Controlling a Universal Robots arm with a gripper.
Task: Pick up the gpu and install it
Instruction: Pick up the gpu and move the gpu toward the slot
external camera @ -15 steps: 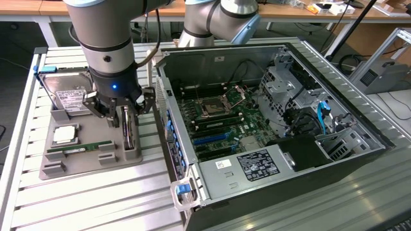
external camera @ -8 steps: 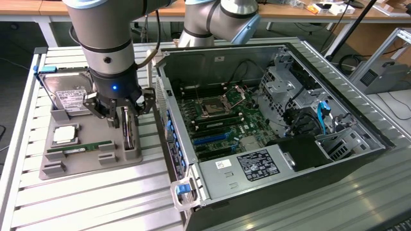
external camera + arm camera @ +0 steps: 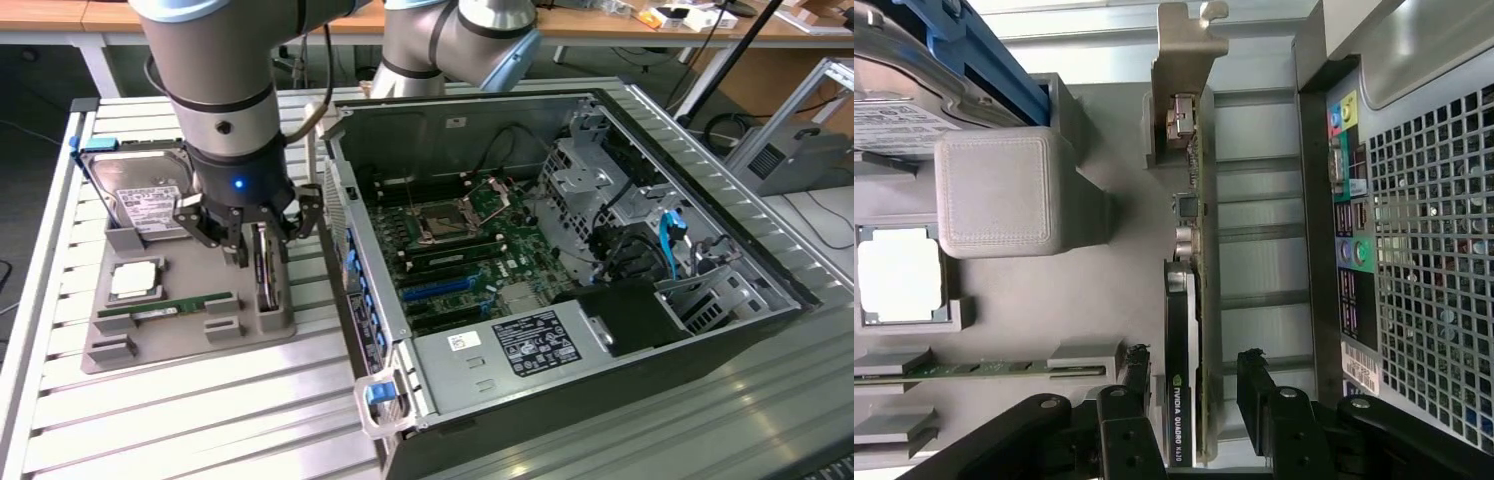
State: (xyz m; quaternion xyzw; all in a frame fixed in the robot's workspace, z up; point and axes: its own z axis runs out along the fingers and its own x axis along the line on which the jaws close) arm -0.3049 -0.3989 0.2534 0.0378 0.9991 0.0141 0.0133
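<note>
Positioning for the grasp is the step in hand: the pick-up is not yet made and the install has not begun. The black two-finger gripper [image 3: 254, 252] hangs directly over the gpu [image 3: 271, 288], a thin dark circuit card with a silvery metal bracket [image 3: 1184, 60] at one end. The card stands on its long edge in a slot of the grey moulded fixture tray [image 3: 174, 338].

Gripper state: spread apart, holding nothing. The two black fingers [image 3: 1137, 375] straddle the card, one on each face. The finger on the cooler-shroud side sits just beside the card. The finger on the chassis side stands apart from it with a visible gap. Contact on either face cannot be confirmed.

Judged requirement for the grasp: the fingers must close squarely on both flat faces, centred so that the card is not tilted in its slot. Any lift must run straight up out of the slot.

Adjacent items: the open dark computer chassis [image 3: 561, 250] lies just beside the gripper on one side. The narrow green memory stick [image 3: 167, 308] and the boxy silver hard drive [image 3: 140, 195] lie on the tray on the other side.
</note>
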